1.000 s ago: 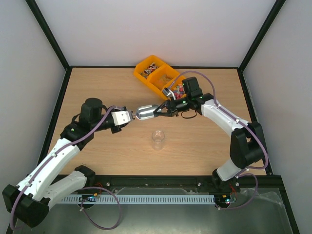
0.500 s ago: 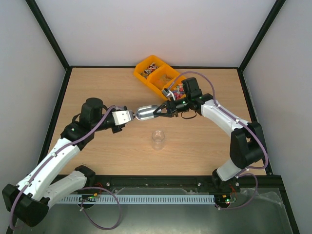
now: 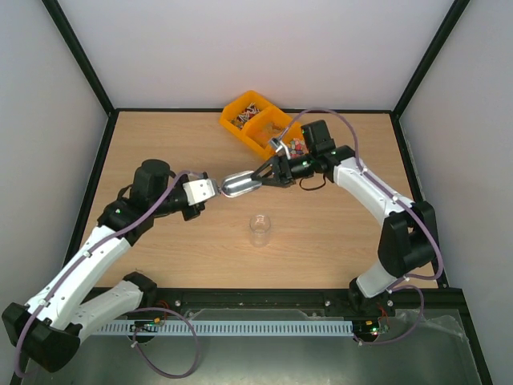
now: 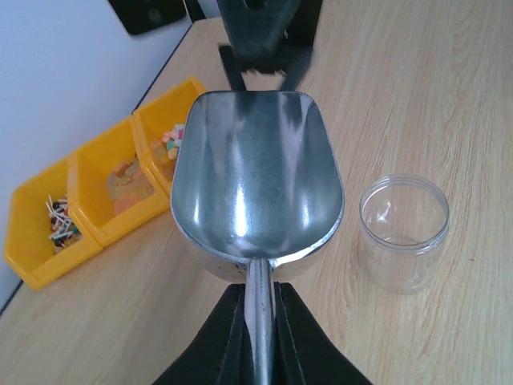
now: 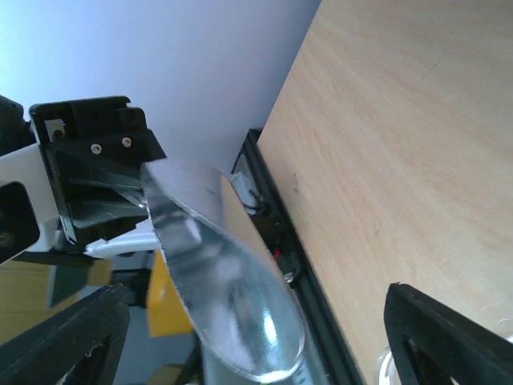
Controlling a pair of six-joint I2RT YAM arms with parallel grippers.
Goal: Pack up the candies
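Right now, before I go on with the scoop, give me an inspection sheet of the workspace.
Surface: wooden table, bare wood, no spills seen.
Job's things: candies lie in an end compartment of the yellow bin; none in the scoop or jar.
Clutter: metal scoop, bowl empty; clear jar, upright and empty.
Grippers: left gripper shut on the scoop's handle; right gripper open at the scoop's front end, not gripping it.
Cables: purple cables loop along both arms; no snag seen.
Surroundings: white walls; black frame beams and a metal rail at the front edge.
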